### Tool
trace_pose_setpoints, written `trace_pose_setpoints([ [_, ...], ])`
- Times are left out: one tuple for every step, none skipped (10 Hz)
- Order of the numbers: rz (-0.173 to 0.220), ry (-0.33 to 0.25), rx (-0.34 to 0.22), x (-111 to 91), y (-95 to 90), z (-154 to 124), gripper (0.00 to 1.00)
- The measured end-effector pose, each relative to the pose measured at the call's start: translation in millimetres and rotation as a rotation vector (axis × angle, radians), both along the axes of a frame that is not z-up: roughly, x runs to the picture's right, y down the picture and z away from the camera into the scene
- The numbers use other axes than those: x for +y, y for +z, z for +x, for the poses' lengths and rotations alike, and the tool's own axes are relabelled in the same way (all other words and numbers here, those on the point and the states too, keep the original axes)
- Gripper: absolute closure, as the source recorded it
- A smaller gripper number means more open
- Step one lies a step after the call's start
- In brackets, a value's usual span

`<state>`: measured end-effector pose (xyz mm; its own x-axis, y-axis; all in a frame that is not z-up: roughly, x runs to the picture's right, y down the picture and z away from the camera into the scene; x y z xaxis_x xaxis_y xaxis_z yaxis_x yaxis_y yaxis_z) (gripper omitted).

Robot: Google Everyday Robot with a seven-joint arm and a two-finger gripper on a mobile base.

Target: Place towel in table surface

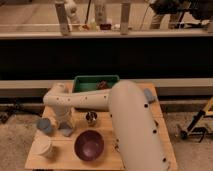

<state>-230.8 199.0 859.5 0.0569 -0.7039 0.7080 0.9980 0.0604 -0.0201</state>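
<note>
The towel [67, 131], a small pale grey-blue cloth, is on the left part of the table surface [107, 127], a light tan plank top. My gripper [64, 121] hangs straight down from the white wrist, directly over the towel and right at its top edge. I cannot tell whether it holds the towel. The white arm runs from the lower right across the table to the left and hides much of the tabletop behind it.
A darker blue-grey cup-like thing [44, 125] stands left of the gripper, with a white cup [44, 148] in front of it. There is also a purple bowl [89, 145] near the front edge, a small metal cup [91, 118] mid-table, and a green tray [85, 83] at the back.
</note>
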Motion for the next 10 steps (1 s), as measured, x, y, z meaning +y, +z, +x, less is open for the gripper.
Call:
trace_pose_setpoints([
  [-0.001,0.004,0.004,0.1,-0.1,1.8,0.63],
  [-0.001,0.007,0.007,-0.5,-0.8,2.3,0.73],
  [0.0,0.012,0.006,-2.0,-3.6,2.2,0.84],
  [0.005,0.021,0.006,-7.4,-8.7,4.2,0.94],
  [0.013,0.033,0.004,-16.4,-18.1,7.9,0.99],
  [0.023,0.049,0.002,-30.3,-31.7,13.4,1.0],
  [0.032,0.056,-0.003,-40.9,-42.2,16.6,1.0],
  [0.045,0.058,-0.015,-53.4,-56.1,18.1,1.0],
  [0.06,0.059,-0.028,-64.2,-68.9,19.1,1.0],
  [0.079,0.063,-0.043,-72.6,-81.2,21.5,1.0],
])
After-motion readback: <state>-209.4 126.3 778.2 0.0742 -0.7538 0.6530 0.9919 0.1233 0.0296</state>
